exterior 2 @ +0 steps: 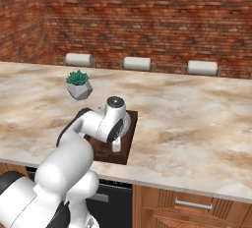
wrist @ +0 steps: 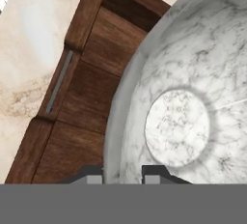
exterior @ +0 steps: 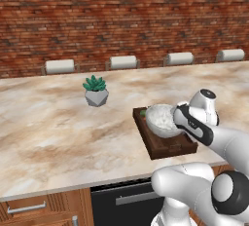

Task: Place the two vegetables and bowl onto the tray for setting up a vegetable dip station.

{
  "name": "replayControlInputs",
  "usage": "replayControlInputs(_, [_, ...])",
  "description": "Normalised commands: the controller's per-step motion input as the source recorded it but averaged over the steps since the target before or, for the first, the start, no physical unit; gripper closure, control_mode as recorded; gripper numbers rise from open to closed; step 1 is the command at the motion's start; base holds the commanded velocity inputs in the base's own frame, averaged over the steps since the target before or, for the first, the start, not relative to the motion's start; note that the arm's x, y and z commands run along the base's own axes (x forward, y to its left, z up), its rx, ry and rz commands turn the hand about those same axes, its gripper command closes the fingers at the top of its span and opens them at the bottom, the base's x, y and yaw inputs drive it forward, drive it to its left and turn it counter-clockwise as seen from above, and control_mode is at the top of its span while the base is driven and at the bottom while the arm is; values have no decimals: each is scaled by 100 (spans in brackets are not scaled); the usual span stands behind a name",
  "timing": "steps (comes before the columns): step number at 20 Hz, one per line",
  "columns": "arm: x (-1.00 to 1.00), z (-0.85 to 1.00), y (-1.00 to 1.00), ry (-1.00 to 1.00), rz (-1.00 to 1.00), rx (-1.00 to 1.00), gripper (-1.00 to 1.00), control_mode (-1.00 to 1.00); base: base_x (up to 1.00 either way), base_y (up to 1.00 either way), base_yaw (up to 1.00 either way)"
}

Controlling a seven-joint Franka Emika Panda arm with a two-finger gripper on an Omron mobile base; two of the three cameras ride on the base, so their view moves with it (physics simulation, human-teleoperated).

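While your gripper [wrist: 123, 177] pinched the bowl's [wrist: 193, 97] rim, fingers closed on it, the bowl sat over the tray [wrist: 91, 73].

We count one bowl [exterior: 162, 120], one wooden tray [exterior: 161, 147], one potted plant [exterior: 96, 91] at ten o'clock of the tray, and four pale chair backs [exterior: 123, 62] along the counter's [exterior: 53, 122] twelve o'clock edge. One green vegetable tip [exterior: 143, 113] shows; carrot count unclear.
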Motion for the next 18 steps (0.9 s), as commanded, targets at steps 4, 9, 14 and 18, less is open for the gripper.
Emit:
replayControlInputs(4, [0,0,0,2,1,0,-100,-100,0,0,0])
replayControlInputs(9, [0,0,0,0,0,0,-100,-100,0,0,0])
replayControlInputs(14, [0,13,-1,0,0,0,-100,-100,0,0,0])
replayControlInputs(18, [0,44,0,0,0,0,-100,-100,0,0,0])
